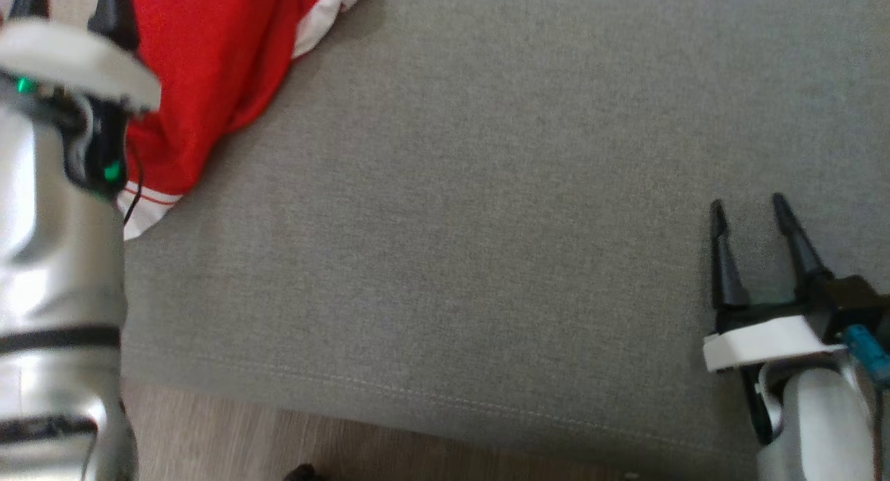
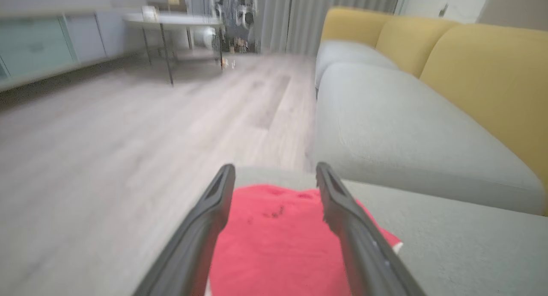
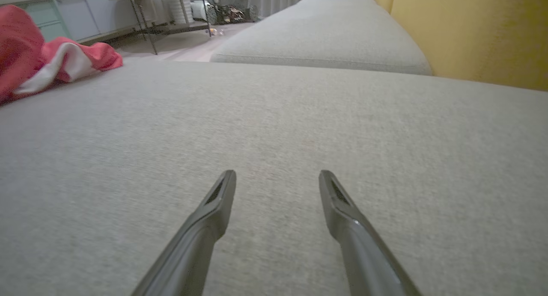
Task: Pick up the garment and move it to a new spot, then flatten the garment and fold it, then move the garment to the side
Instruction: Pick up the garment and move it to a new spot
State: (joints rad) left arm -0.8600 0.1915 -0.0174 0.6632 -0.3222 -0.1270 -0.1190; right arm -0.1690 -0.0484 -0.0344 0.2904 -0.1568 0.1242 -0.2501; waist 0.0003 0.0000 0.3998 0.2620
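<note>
On the left, my left gripper [image 2: 276, 176] is spread wide and empty over the red garment [image 1: 201, 71], which lies bunched at the grey cushion's [image 1: 452, 258] left end. Far right, my right gripper [image 1: 747, 210] is spread too, holding nothing.

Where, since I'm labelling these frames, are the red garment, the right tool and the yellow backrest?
red garment [image 1: 208, 64]: head view, on its plain red cloth.
right tool [image 3: 277, 176]: right wrist view, midway between its two fingertips.
yellow backrest [image 2: 492, 82]: left wrist view, on its front face.
</note>
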